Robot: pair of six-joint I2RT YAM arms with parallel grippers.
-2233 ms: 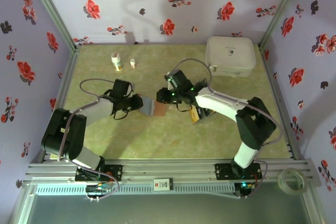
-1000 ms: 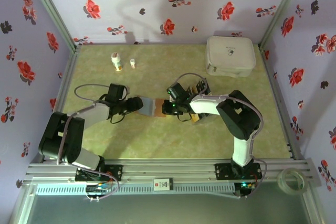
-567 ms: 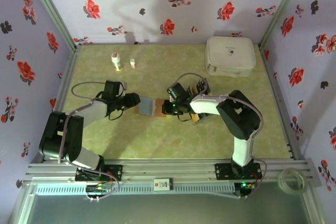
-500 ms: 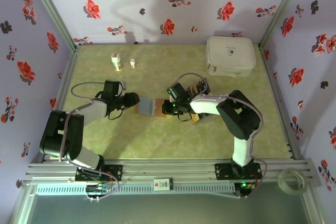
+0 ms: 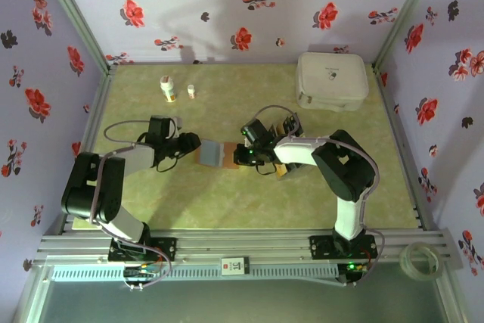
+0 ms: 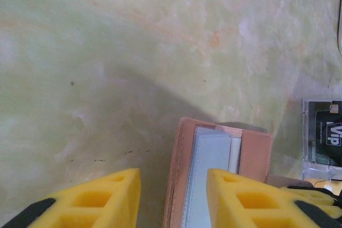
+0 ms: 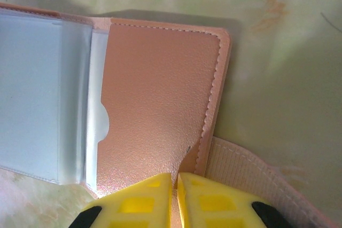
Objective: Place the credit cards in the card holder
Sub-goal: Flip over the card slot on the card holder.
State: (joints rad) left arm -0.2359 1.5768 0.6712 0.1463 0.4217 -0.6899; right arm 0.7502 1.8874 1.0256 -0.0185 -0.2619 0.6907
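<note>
Top external view showed both arms stretched low over the green marbled desk (image 5: 227, 202), meeting near its middle. The left arm reached forward and to the right, its left hand (image 5: 193, 144) at the left edge of the opened, flat, reddish-brown leather card holder (image 5: 212, 154). The right arm folded back at its elbow and reached left, so that the right hand (image 5: 240, 155) sat at the card holder's right edge.

From the left wrist, the left hand (image 6: 172, 177) had its yellow fingers (image 6: 101, 196) apart, one on either side of the card holder's (image 6: 219, 158) stitched edge, with bare desk showing between the left finger and the leather. Just beyond lay a black credit card (image 6: 327, 132) printed VIP inside a clear plastic sleeve.

From the right wrist, the right hand (image 7: 175, 185) had its fingers (image 7: 144, 196) nearly together, clamped on the near edge of the card holder's (image 7: 160, 94) brown flap, beside the pale grey-blue pockets. A pale woven strap (image 7: 240, 172) lay beneath that corner.

Well apart stood a large white rounded case (image 5: 331, 79) at the far right, and two small bottles (image 5: 168, 89) at the far left.
</note>
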